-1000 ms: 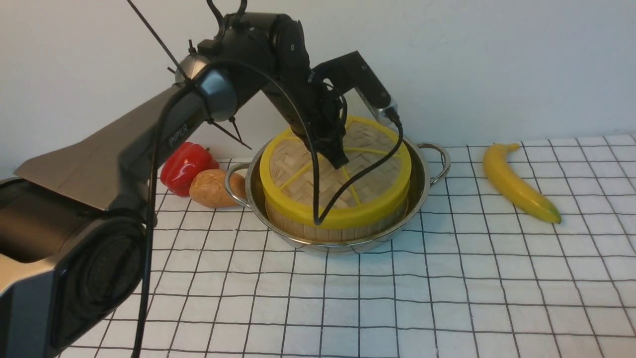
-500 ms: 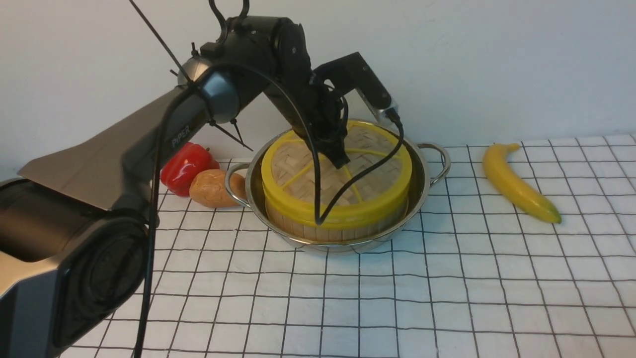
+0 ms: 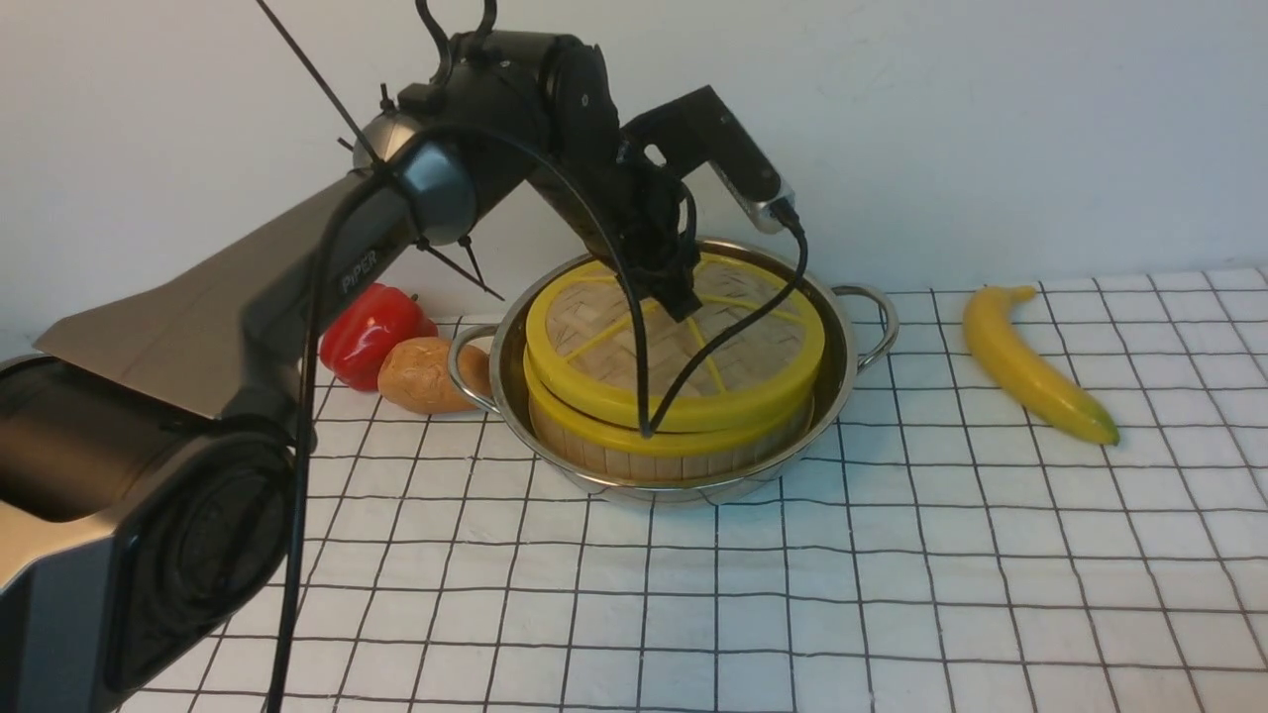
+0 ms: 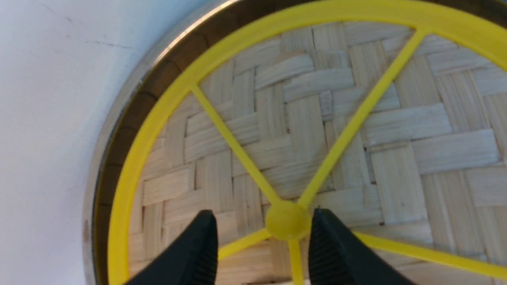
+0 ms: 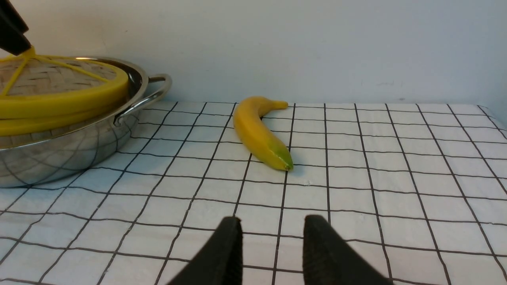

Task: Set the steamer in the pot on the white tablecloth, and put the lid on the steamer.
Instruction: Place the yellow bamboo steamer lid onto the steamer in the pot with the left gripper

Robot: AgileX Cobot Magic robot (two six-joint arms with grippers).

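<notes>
The steamer (image 3: 684, 458) stands in the shiny pot (image 3: 844, 368) on the white tablecloth (image 3: 892, 594). The woven lid (image 3: 604, 347) lies on top of the steamer and hides its contents. My left gripper (image 3: 679, 297) hovers over the lid's centre. In the left wrist view this gripper (image 4: 262, 213) is open, its black fingers (image 4: 202, 245) on either side of the yellow knob (image 4: 287, 221), with a clear gap on one side. My right gripper (image 5: 273, 219) is open and empty, low over the cloth to the right of the pot (image 5: 59, 158).
A banana (image 3: 1030, 366) lies on the cloth to the right of the pot, ahead of the right gripper in its wrist view (image 5: 257, 132). A red pepper (image 3: 371, 332) and a potato (image 3: 421, 374) sit by the pot's left handle. A wall stands close behind.
The left gripper has opened and let go of the lid's knob. The lid has shifted back and sits askew on the steamer. The left wrist has moved slightly.
</notes>
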